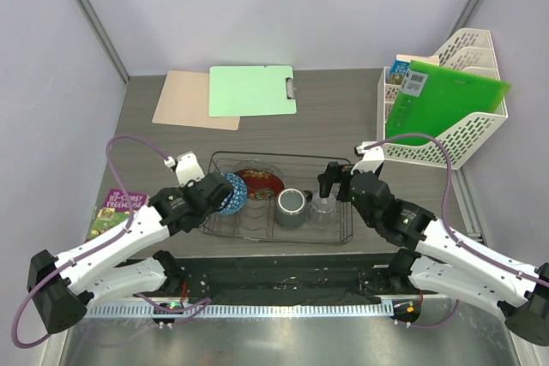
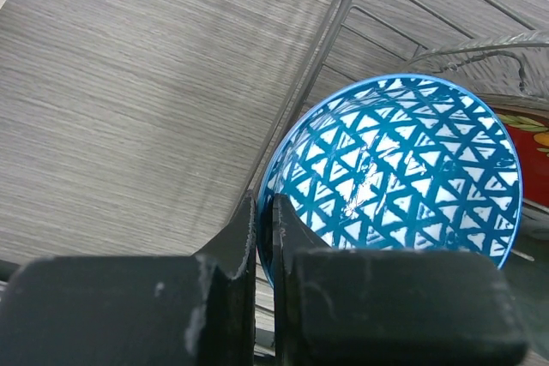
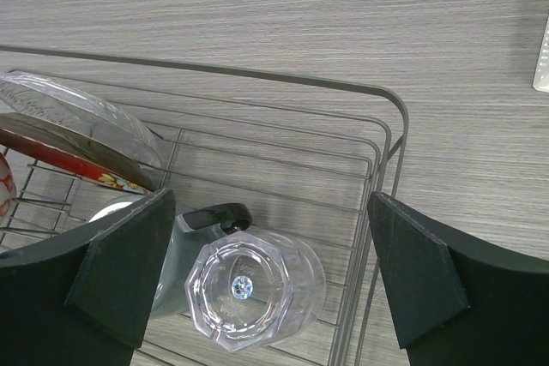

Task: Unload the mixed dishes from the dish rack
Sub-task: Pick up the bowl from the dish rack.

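- The left tool (image 2: 264, 222) is pressing its two fingers together on the near rim of the small blue patterned bowl (image 2: 403, 173), pinching that edge between them.
- The bowl is standing tilted on edge just ahead of this tool, inside the left end of the dish rack (image 2: 330, 36), with its triangle-patterned inside facing the wrist camera.
- Past the bowl, on the side away from the left tool, the small red floral plate (image 2: 525, 136) is leaning. The rim of the large clear glass bowl (image 2: 480, 43) is showing above the plate.
- The right tool (image 3: 270, 212) is hanging over the right end of the rack with its fingers spread wide and gripping nothing.
- The clear glass cup (image 3: 253, 289) is standing in the rack directly under the gap between those fingers. It is standing upside down.
- The grey mug (image 3: 176, 250) is sitting just beside the cup, partly hidden behind the finger on the plate's side.
- The rack is resting on the grey bench (image 1: 343, 117), between the two tools.
- Well beyond both tools, a green clipboard (image 1: 252, 90) is overlapping a tan sheet (image 1: 184, 100).
- Beyond the right tool, a white mesh file holder (image 1: 467, 139) is carrying a green folder (image 1: 442, 100).
- A booklet (image 1: 116, 212) is lying beside the left arm.
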